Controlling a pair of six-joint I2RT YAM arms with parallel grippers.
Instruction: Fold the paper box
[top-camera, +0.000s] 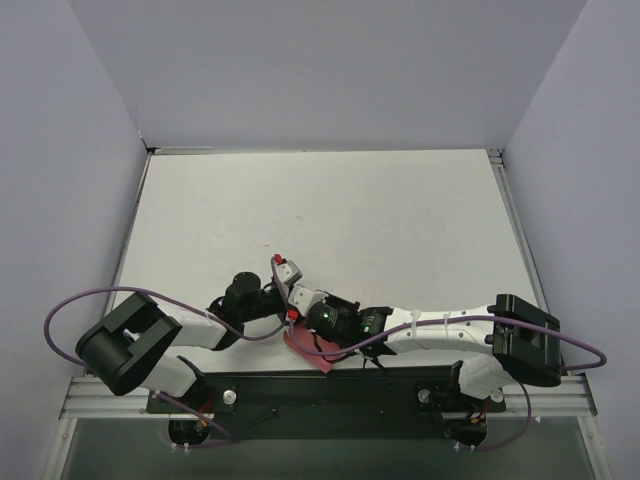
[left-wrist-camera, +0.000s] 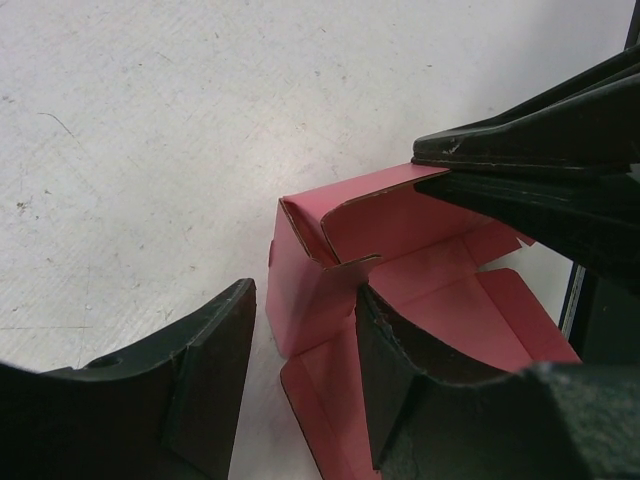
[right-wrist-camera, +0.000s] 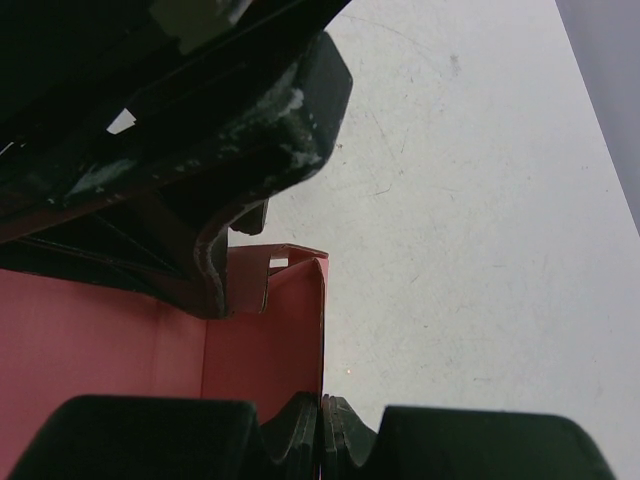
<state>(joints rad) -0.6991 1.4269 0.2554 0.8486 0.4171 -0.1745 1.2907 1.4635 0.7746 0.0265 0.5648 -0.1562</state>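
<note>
The paper box is half raised. Its pink-red walls stand up from the floor panel, the top is open, and some flaps lie flat beside it. One finger of the left gripper reaches inside the box. The other finger stands outside the box, just beside its end wall, with a small gap of white surface between them. This gripper is therefore about half open: it straddles the end wall and clamps nothing.

The right gripper is closed, with its two fingers pressed together on the thin upper edge of a side wall of the box. From its own camera this wall is seen edge-on and runs away to a corner with a small folded tab.

The box rests on the white worktop. The black base bar is just beside the box, on its near side. From above, the left gripper comes over the box from its left and the right gripper from its right. Together they hide most of the box, and only its near corner shows.
</note>
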